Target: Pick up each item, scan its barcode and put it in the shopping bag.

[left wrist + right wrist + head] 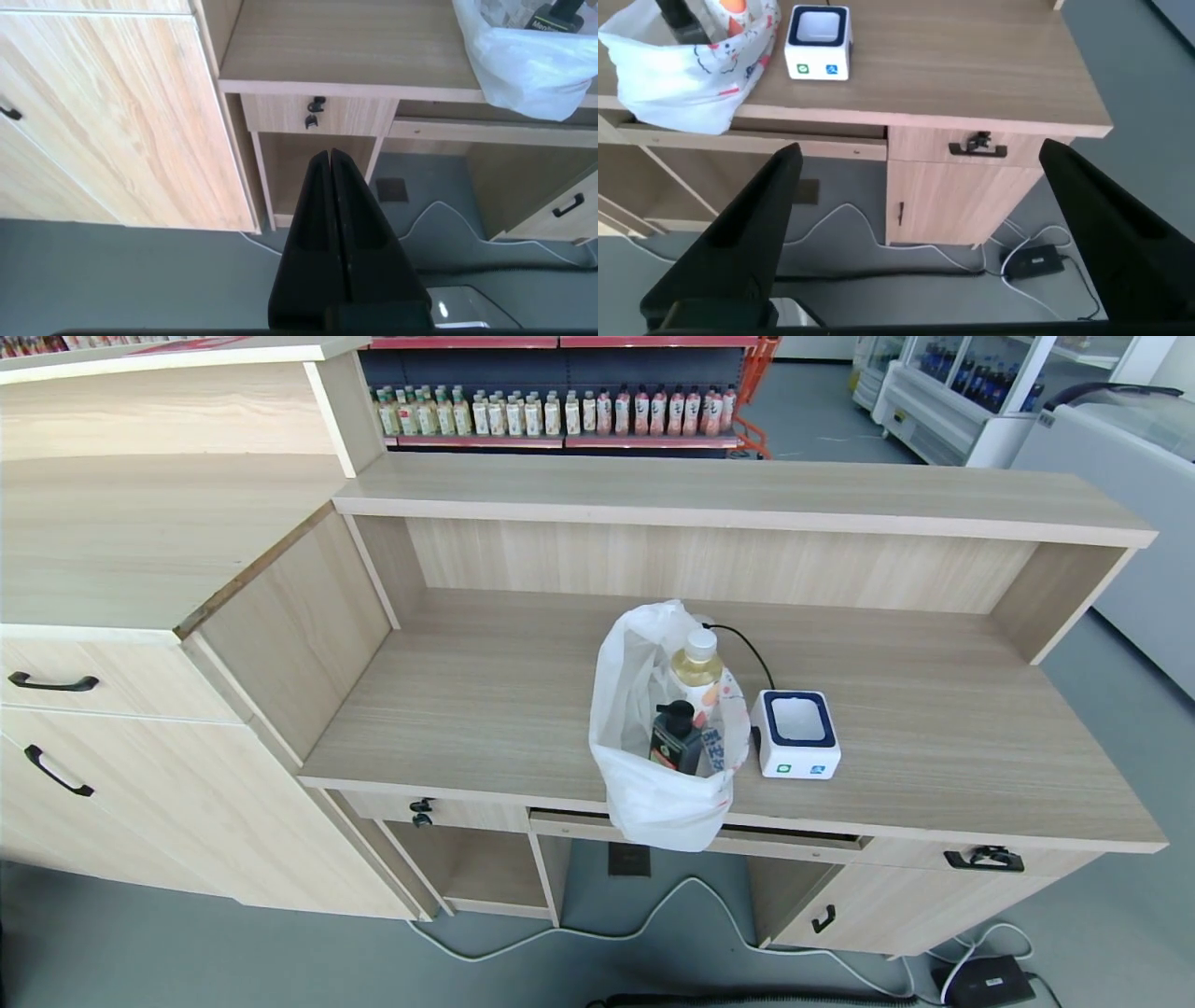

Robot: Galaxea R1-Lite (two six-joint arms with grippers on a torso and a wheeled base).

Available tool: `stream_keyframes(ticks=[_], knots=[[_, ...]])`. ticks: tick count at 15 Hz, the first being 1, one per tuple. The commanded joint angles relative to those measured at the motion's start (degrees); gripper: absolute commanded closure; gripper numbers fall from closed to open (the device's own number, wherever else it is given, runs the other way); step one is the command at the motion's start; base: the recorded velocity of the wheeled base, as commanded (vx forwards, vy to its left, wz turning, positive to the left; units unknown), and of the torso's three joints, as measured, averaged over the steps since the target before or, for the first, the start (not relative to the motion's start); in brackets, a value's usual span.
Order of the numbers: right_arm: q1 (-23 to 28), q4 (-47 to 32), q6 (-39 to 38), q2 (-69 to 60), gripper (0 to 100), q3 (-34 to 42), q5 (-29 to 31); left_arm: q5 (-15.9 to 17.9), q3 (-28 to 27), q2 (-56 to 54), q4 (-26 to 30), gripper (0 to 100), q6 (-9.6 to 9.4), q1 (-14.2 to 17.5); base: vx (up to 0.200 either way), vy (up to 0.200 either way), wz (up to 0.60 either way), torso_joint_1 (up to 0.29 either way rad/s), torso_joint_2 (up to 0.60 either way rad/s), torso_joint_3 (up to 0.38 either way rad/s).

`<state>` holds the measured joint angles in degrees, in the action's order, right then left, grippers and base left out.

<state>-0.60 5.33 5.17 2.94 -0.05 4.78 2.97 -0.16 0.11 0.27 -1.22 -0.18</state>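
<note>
A white plastic shopping bag (644, 747) stands at the front edge of the wooden counter (504, 691), its bottom hanging over the edge. Inside it are a bottle of yellowish drink with a white cap (697, 665) and a dark bottle with a black cap (675, 737). A white barcode scanner (794, 733) sits right beside the bag. My left gripper (331, 163) is shut and empty, low in front of the counter, to the left of the bag (528, 51). My right gripper (920, 154) is open and empty, low in front of the counter's right drawer, with scanner (819, 42) and bag (687, 65) beyond.
A raised shelf (747, 495) runs along the counter's back. A taller cabinet (140, 644) with black handles stands to the left. Drawers with black handles (982, 859) sit under the counter. Cables and a black power adapter (985, 980) lie on the grey floor.
</note>
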Motion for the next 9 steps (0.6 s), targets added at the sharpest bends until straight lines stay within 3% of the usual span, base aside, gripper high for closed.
stream_keyframes(ticks=[1,9], knots=[[0.16,-0.14,-0.42,-2.5,0,0.05,-0.21,0.01,-0.02,-0.02,0.0,100,-0.01,0.01,0.0,0.0,0.0,0.0,0.0,0.0],[0.33,-0.32,-2.09,-2.76,0,0.05,-0.3,0.01,-0.02,-0.02,0.0,100,-0.01,0.01,0.0,0.0,0.0,0.0,0.0,0.0]])
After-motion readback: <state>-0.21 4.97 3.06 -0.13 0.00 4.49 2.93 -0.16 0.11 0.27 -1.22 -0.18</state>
